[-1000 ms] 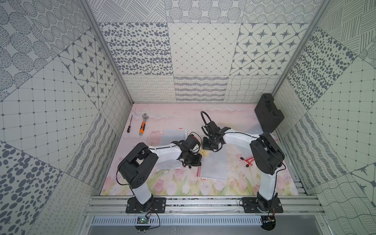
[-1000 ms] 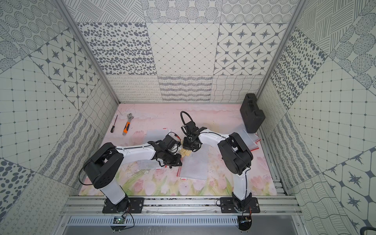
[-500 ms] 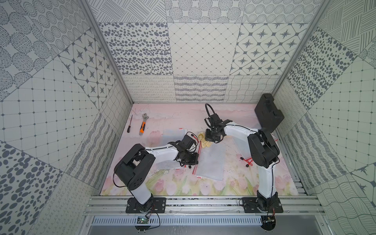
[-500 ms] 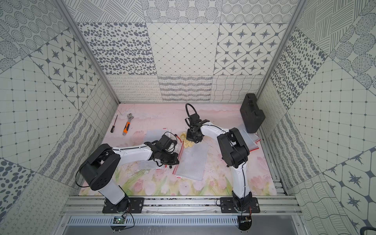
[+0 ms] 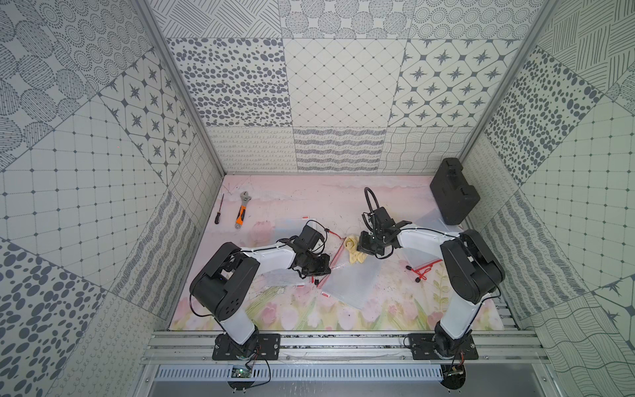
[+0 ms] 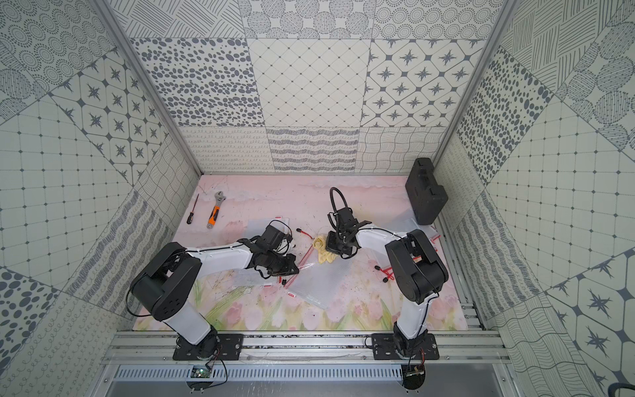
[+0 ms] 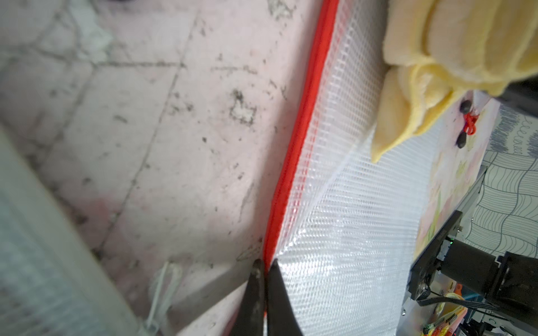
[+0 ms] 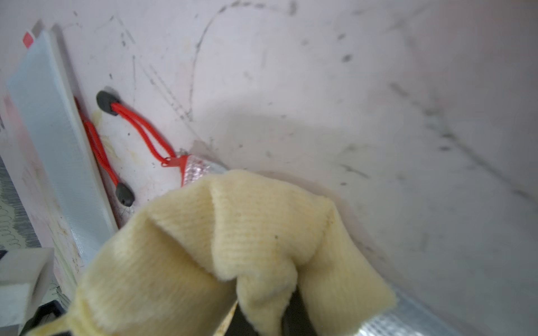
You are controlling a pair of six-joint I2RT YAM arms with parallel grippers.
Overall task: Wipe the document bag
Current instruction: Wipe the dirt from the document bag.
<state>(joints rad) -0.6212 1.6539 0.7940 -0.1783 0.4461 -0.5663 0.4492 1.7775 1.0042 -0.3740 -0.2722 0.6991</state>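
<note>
The document bag [image 5: 352,285] [image 6: 319,280] is a clear mesh pouch with a red zipper edge [image 7: 294,151], lying flat mid-table. At the near end of that zipper edge my left gripper [image 7: 263,265] [image 5: 324,271] is shut, with the red strip pinched between its tips. A bunched yellow cloth [image 8: 233,247] [image 5: 354,252] [image 6: 323,252] is clamped in my shut right gripper [image 8: 262,317] [image 5: 365,248]. It rests on the bag's far corner [image 8: 198,168], by the zipper end. The cloth hides most of the right fingers.
A black case [image 5: 453,194] stands at the back right. A wrench [image 5: 242,213] and a screwdriver [image 5: 219,213] lie at the back left. More mesh bags lie behind and under the left arm [image 5: 292,223] and by the right arm [image 5: 426,220], with a red zipper pull [image 5: 421,271].
The right gripper carried the cloth toward the back over the bag's far end, then drew it back toward the front. The left gripper stayed clamped on the zipper edge.
</note>
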